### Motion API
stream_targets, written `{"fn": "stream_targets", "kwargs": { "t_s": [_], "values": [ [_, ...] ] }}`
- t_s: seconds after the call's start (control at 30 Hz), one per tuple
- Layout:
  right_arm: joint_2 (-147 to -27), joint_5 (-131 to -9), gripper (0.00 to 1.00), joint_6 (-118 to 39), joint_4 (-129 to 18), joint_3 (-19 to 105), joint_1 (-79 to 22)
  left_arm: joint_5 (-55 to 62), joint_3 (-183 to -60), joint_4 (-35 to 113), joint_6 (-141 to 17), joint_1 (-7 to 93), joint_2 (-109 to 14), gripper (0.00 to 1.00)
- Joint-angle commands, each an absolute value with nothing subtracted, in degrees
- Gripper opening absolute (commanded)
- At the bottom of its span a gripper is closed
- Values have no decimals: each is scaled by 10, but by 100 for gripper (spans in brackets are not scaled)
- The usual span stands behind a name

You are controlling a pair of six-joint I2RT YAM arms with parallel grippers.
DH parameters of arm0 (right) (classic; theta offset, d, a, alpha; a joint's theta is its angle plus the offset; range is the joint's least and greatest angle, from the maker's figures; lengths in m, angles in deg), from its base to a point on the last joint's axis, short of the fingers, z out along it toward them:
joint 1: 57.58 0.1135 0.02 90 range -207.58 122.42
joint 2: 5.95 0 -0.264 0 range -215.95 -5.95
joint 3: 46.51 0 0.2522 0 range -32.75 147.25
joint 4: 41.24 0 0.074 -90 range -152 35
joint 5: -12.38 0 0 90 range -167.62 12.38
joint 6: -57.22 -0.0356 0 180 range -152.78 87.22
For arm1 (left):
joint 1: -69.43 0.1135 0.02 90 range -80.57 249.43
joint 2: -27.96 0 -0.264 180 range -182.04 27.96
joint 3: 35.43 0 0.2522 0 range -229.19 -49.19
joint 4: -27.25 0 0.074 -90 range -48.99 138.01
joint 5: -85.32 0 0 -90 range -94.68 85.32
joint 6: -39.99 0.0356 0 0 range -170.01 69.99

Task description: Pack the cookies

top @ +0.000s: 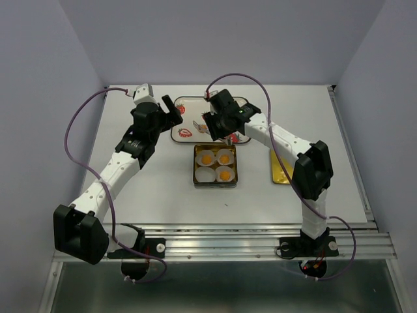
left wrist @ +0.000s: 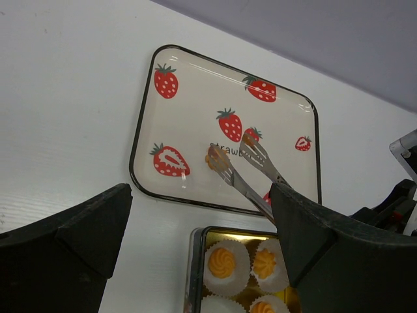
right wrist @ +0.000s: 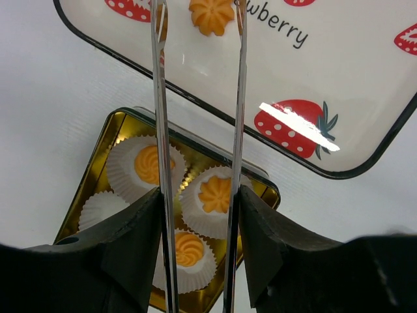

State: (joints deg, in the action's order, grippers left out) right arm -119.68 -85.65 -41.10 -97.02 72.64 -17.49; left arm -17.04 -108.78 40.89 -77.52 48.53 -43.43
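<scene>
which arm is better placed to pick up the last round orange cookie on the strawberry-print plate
Right: the right gripper holds thin metal tongs whose tips flank the round orange cookie; the left gripper hangs open, empty.

One word can be read, printed in small dark lowercase lettering (right wrist: 280, 29) on the cream tray (right wrist: 365, 85): "berry" shows just beyond the right tool (right wrist: 199, 218), right of its tongs (right wrist: 159, 130). The left wrist view shows "straw".
</scene>
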Motion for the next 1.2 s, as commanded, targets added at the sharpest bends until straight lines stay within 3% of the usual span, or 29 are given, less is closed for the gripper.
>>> {"fn": "stream_targets", "kwargs": {
  "t_s": [0.0,0.77,1.17],
  "values": [
    [-1201,-869,54,-401,-956,765,-177,-185,-1090,400,-766,483,-416,99],
    [-1253,-864,55,-411,-980,778,-187,-194,-1090,403,-762,483,-420,99],
    [-1252,-839,49,-415,-986,783,-187,-194,-1093,402,-761,483,-423,99]
  ]
}}
